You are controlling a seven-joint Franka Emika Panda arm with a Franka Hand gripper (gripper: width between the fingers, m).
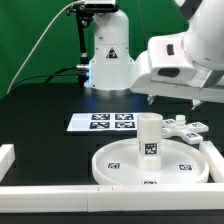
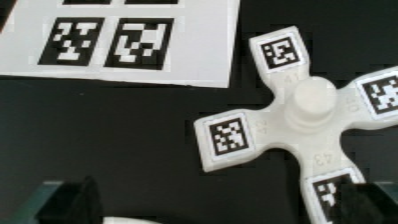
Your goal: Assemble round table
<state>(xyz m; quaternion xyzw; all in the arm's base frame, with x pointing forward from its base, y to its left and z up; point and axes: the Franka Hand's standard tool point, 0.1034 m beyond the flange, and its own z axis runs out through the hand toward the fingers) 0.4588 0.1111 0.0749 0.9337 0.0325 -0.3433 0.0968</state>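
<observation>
The rimmed round disc [image 1: 118, 168] lies on the black tabletop [image 1: 45, 125] with 1 short leg [image 1: 150, 135] standing upright inside it. The cross-shaped foot [image 1: 186, 128] lies just beside it, below the gripper [image 1: 172, 100]. The gripper's fingers are parted.

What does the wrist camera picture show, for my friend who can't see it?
A white cross-shaped foot piece with black-and-white square tags on its arms lies on a black table. Next to it lies the flat white marker board with printed tags. The robot's dark fingers are wide apart, holding nothing.
</observation>
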